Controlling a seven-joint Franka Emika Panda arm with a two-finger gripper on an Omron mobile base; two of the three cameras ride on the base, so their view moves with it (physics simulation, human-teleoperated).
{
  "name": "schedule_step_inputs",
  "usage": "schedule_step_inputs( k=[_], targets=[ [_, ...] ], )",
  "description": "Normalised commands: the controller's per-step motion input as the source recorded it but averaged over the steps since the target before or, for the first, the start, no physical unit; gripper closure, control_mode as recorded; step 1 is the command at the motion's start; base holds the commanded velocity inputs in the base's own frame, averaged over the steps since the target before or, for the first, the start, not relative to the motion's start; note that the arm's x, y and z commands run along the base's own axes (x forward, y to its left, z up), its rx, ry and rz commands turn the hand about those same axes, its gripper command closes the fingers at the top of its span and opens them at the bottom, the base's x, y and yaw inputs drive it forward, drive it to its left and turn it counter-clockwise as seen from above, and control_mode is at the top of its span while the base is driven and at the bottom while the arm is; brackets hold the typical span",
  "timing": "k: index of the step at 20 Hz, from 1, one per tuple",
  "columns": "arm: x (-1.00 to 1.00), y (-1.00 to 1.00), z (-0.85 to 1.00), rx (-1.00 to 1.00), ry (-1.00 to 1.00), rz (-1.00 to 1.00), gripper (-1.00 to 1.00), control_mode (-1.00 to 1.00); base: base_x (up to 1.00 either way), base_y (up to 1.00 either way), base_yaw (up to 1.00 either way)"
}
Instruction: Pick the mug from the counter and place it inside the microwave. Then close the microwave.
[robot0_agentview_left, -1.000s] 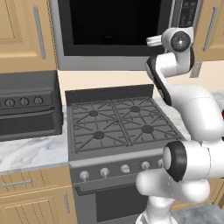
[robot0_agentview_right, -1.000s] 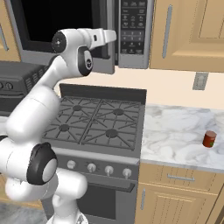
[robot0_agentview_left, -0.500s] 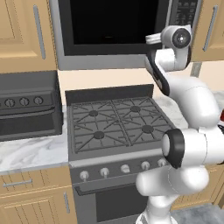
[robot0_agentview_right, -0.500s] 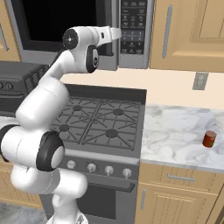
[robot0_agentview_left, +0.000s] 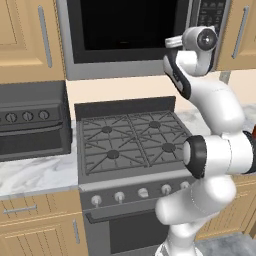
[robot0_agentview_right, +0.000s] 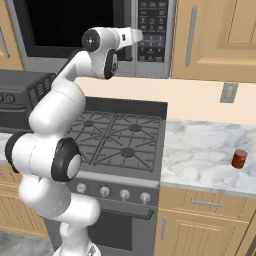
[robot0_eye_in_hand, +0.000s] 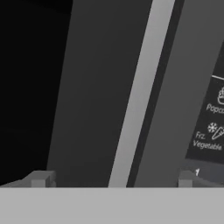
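Hand (robot0_eye_in_hand: 112, 177) now nearer the microwave (robot0_agentview_left: 130, 37), fingers wide apart astride its door handle (robot0_eye_in_hand: 140, 92).

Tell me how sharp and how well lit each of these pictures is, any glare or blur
Left base view: soft, even light, mild pixelation, no glare; the silver-grey wall microwave window reads flat black. Right base view: equally even, the white marble counter bright, the small dark red can small but distinct. Hand view: dim and grey, close on the microwave's pale vertical door handle; panel lettering slightly soft, no shadows, open gripper tips mid-grey.
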Motion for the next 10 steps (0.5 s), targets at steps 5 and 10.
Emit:
schedule_step_inputs(
  k=[5,10],
  targets=[
    [0.42,0.0,0.0,0.0,0.0,0.01,-1.0,-1.0,0.0,0.0,0.0],
    [0.4,0.0,0.0,0.0,0.0,0.0,-1.0,-1.0,0.0,0.0,0.0]
  ],
)
